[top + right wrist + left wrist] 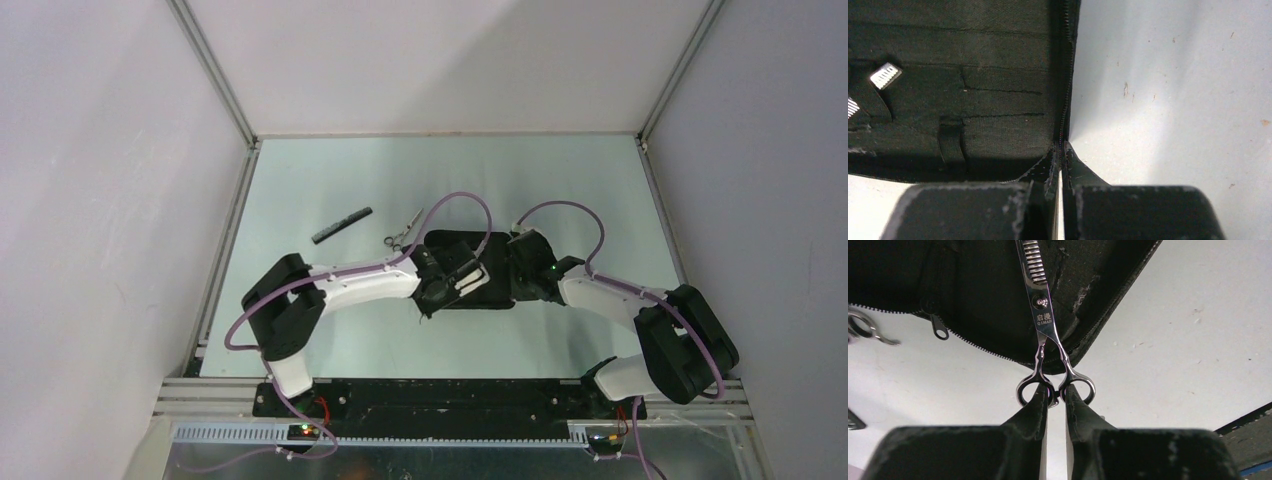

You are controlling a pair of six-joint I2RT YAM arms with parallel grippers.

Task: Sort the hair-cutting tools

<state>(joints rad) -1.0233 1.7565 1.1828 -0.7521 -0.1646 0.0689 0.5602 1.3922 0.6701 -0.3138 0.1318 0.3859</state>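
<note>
Left wrist: held scissors (1044, 317) overlap pouch (973, 290); second scissors (883, 340) lie far left.

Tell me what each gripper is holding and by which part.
Left gripper: thinning scissors, pinched where the two ring handles meet. Right gripper: the black pouch, pinched at its zippered edge.

Counted two silver scissors: a toothed pair (1040, 302) and a second pair (403, 232). There was one dark comb (340, 226) and one large black pouch (465, 243).
</note>
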